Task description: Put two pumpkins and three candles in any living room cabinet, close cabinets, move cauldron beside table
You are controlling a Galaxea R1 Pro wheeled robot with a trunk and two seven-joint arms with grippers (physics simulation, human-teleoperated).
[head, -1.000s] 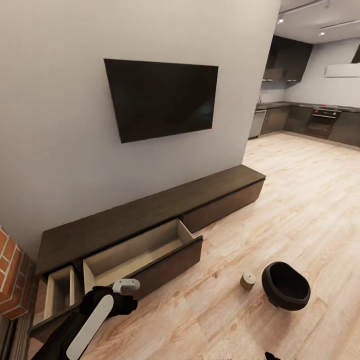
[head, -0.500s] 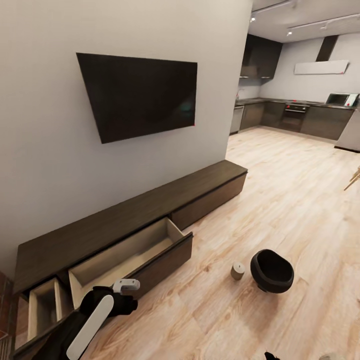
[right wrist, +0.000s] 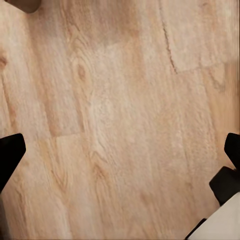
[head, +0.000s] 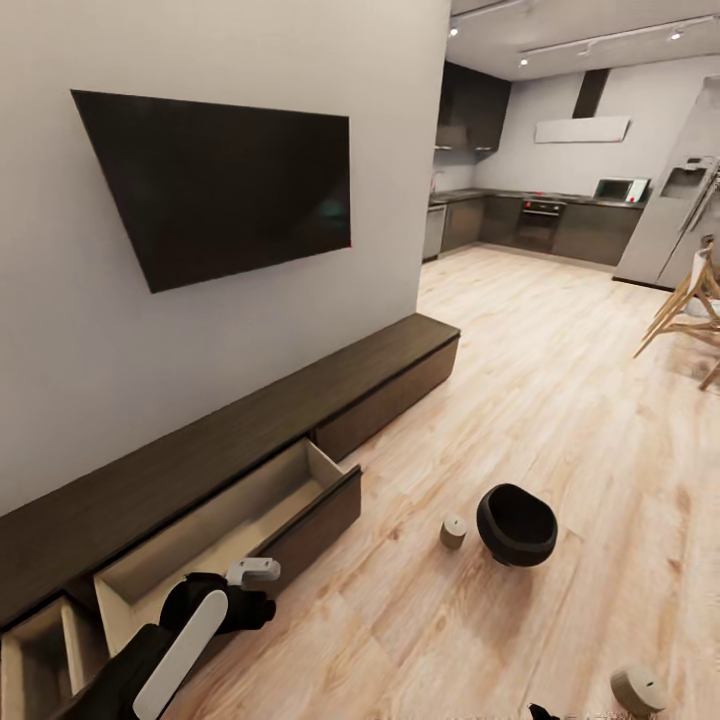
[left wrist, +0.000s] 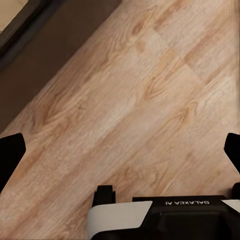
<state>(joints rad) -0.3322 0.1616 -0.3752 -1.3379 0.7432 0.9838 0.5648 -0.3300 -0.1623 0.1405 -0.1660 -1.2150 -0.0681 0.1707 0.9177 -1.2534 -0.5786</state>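
Observation:
The long dark brown cabinet [head: 250, 430] runs along the wall with a wide drawer [head: 215, 520] pulled out, its beige inside bare. A second drawer [head: 35, 650] stands open at the near end. On the floor, the black cauldron [head: 516, 524] sits with a small pale candle [head: 453, 531] just beside it, and another candle [head: 638, 692] lies nearer me. My left gripper [head: 255, 575] hangs in front of the open drawer; in its wrist view the left gripper [left wrist: 120, 150] is open over bare floor. My right gripper [right wrist: 120, 150] is open over floor too. The pumpkins and the table are out of view.
A black TV [head: 220, 190] hangs on the wall above the cabinet. Wood floor stretches back to a dark kitchen [head: 540, 220] with a fridge [head: 670, 230]. Wooden chairs [head: 695, 310] stand at the right edge.
The camera has swung to the right, so the cabinet, cauldron and candle slid left in the picture. The nearer candle and the chairs came into view. My arms kept their pose.

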